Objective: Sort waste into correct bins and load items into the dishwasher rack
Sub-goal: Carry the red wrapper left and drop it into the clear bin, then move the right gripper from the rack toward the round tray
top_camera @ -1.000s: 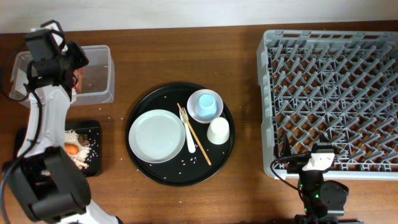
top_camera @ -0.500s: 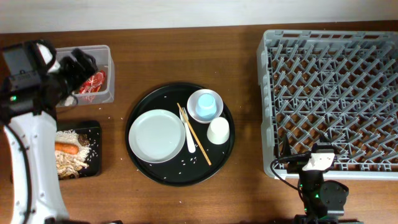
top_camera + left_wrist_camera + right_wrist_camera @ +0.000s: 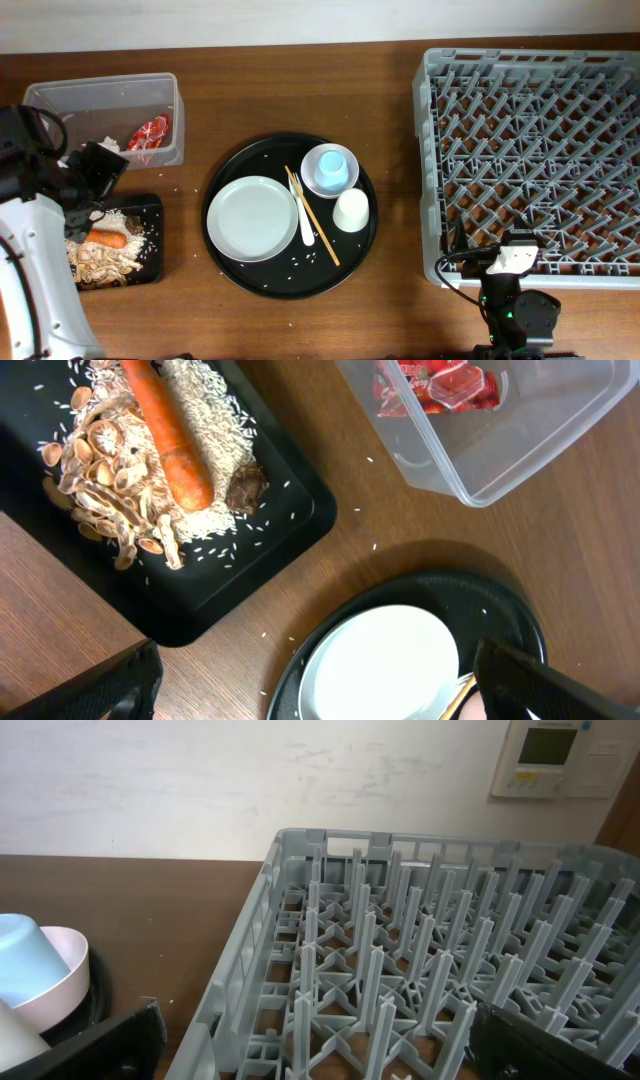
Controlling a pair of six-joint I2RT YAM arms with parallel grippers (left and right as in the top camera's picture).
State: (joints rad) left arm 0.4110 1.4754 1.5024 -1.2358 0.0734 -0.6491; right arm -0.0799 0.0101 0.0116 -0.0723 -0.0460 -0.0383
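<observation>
Overhead shows one plate [image 3: 252, 218], one carrot [image 3: 107, 239], one red wrapper [image 3: 148, 134].

The left arm [image 3: 40, 250] covers the black tray's [image 3: 152, 268] left side; the rack [image 3: 530, 150] runs past the right edge

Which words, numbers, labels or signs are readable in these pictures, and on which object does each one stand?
No text here can be read.
Wall panel: a small screen and a label, both too blurred to read.
Red wrapper in the clear box: pale marks, too blurred to tell whether they are letters.
Dishwasher rack: no marking visible.
</observation>
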